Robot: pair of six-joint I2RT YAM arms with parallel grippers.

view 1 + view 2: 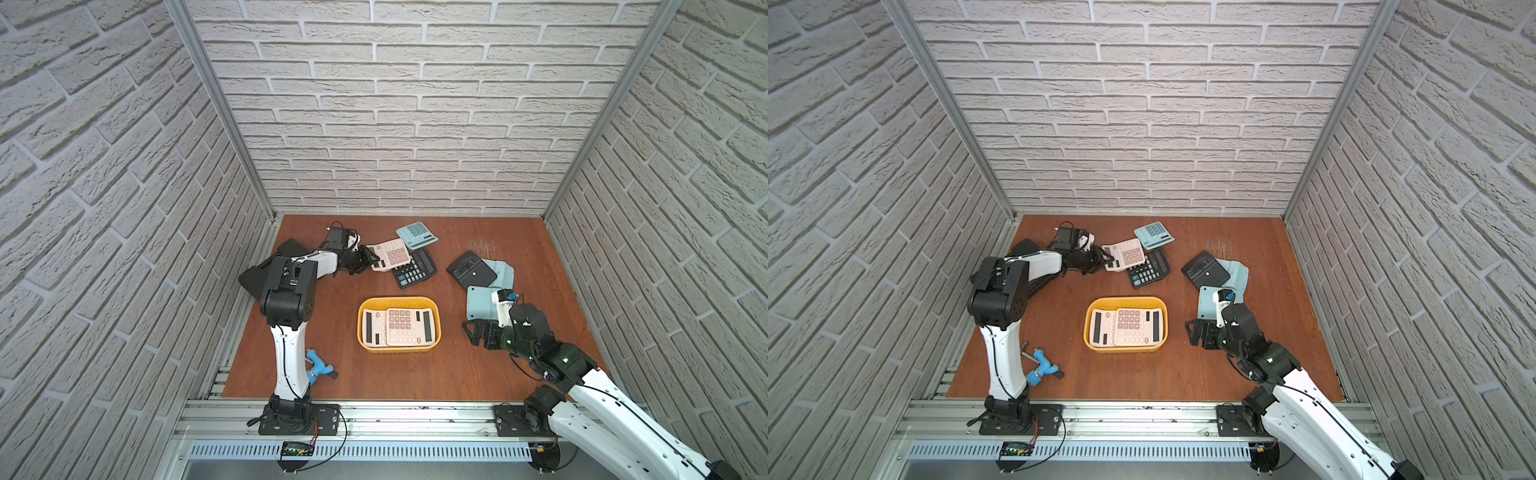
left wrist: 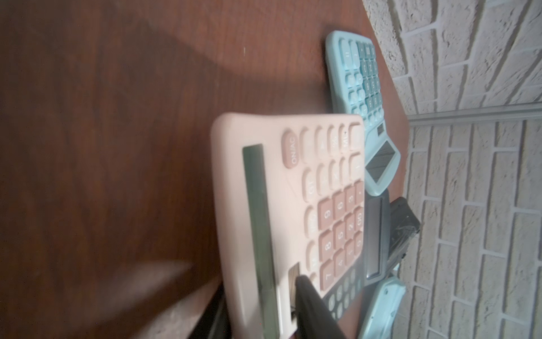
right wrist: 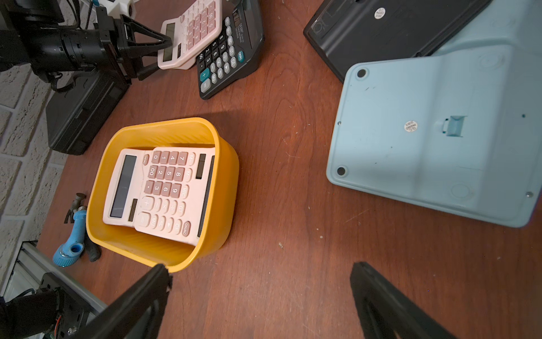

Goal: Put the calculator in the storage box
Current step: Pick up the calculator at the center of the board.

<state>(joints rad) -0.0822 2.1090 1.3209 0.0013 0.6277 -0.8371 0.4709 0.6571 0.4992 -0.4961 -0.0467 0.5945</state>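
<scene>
Clamping the display end of a pale pink plastic calculator point(image 1: 390, 254) point(image 3: 190, 32) in the left tool point(image 1: 374, 262) point(image 3: 161, 54), upper finger pressing down beside the small solar cell, lower finger reaching under the edge. Finding that calculator at the far side of the brown wooden surface point(image 1: 332, 332), outside and well apart from the shallow yellow plastic storage box point(image 1: 397, 300) point(image 3: 164, 123), overlapping a black plastic calculator point(image 1: 415, 270) point(image 3: 225, 58). Holding the right tool point(image 1: 471, 332) point(image 3: 261, 267) wide open just beside the box, gripping nothing.

Making out two dark, blurred fingers in the left wrist view. Hiding much of a flat black plastic case point(image 1: 253, 282) point(image 3: 79, 114) beneath the left arm. Covering most of the keypad of one of two matching pink calculators point(image 1: 409, 326) inside the box with the other. Showing only the undersides of a black face-down calculator point(image 1: 471, 270) point(image 3: 381, 26) and two pale blue ones point(image 1: 478, 299) point(image 3: 425, 132), with the right wrist masking part of the nearer blue one in both top views.

Reading "ON/AC" on a rounded key of the gripped calculator in the left wrist view. Reading "ON/AC", "CE", "MU", "GT" and "MRC" on the upper calculator in the box. Reading "Q.C. PASSED" on a round white sticker on the black underside, and spotting a similar sticker on a blue one. Failing to make out the small brand print above the black calculator's display.
</scene>
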